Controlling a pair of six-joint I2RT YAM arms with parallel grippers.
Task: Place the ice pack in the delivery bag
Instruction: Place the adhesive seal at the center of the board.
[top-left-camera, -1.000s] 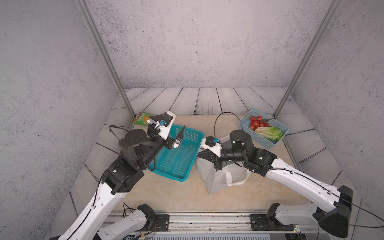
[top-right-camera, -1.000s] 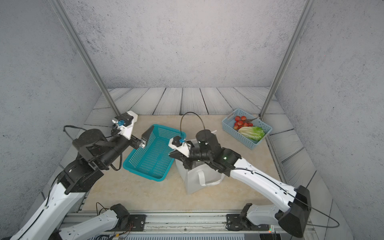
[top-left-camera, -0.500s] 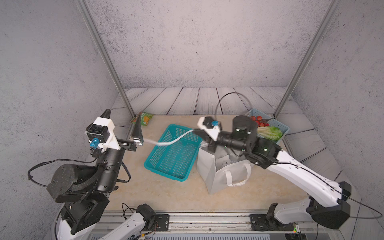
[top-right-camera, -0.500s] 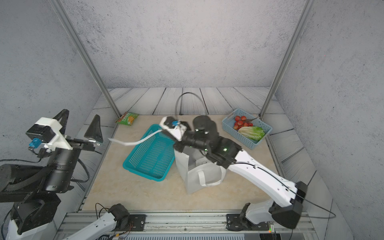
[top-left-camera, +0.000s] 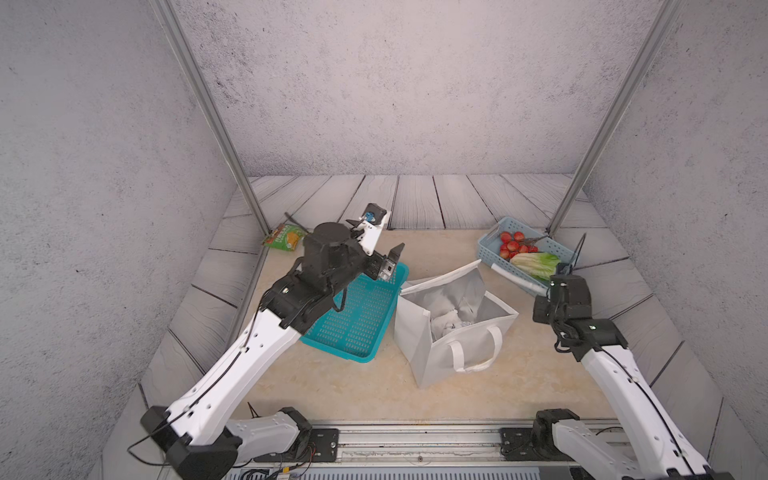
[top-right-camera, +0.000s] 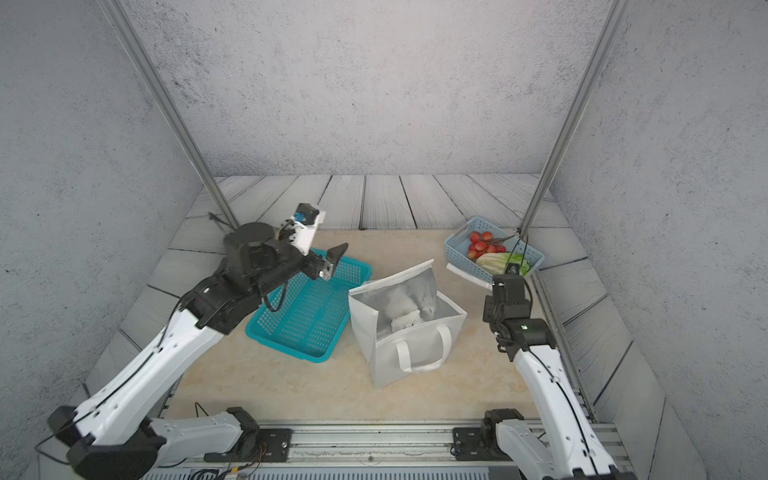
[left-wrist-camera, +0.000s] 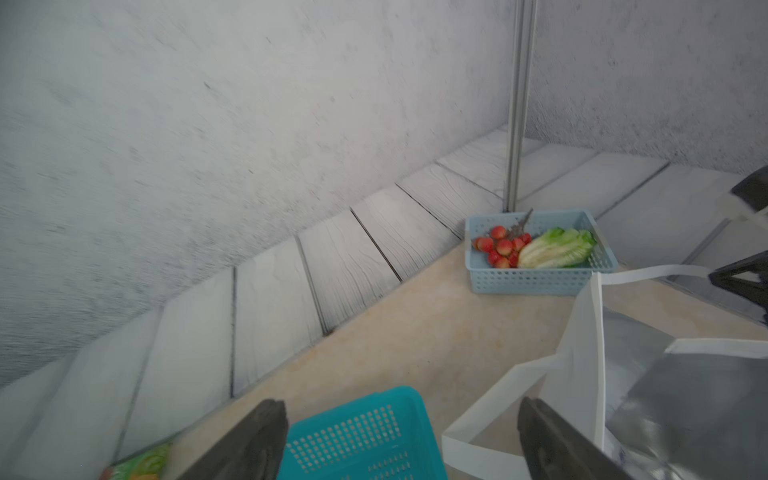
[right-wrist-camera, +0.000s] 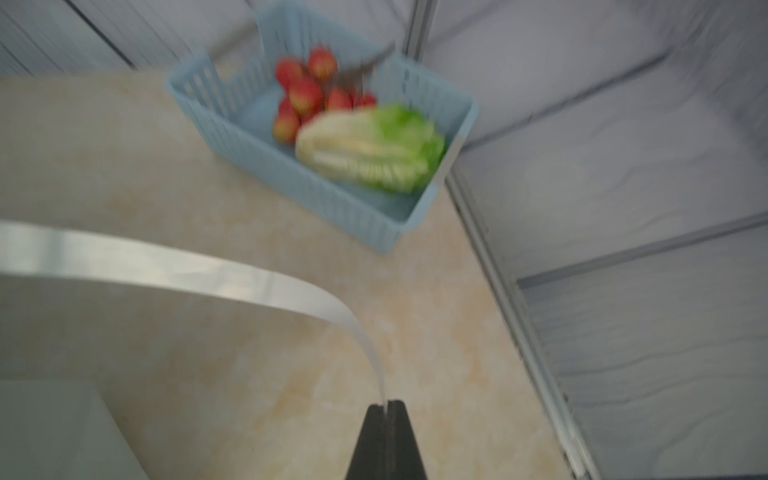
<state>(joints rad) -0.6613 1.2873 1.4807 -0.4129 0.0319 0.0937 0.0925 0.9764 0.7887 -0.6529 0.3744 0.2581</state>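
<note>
The ice pack (top-left-camera: 448, 323) lies at the bottom of the open delivery bag (top-left-camera: 417, 345), a crumpled white lump against the silver foil lining. The bag stands upright near the middle of a beige, marble-patterned tabletop (top-left-camera: 332, 382). Pale grey wood-grain planks (top-left-camera: 415, 203) ring the tabletop, rough grey walls (top-left-camera: 374, 83) close it in on three sides, and two slanting metal posts (top-left-camera: 208, 108) (top-left-camera: 611, 108) rise from the far corners.

The right gripper (right-wrist-camera: 386, 409) has its jaws pressed almost together on a flat white strip near the pale blue basket (top-left-camera: 487, 245). The left gripper (left-wrist-camera: 401, 402) hovers above the far end of the teal mesh basket (top-left-camera: 361, 320) with its jaws spread wide, holding and touching nothing.

There are two baskets, the teal one just beside the bag and the pale blue one near the far right corner. The single bag has two loop handles, and the front handle (top-left-camera: 478, 349) hangs loose against its wall. The blue basket holds one head of lettuce (top-left-camera: 534, 264) and a cluster of small red fruits (top-left-camera: 513, 245), too bunched to count exactly. One green and orange snack packet (top-left-camera: 284, 237) lies at the far left corner.
</note>
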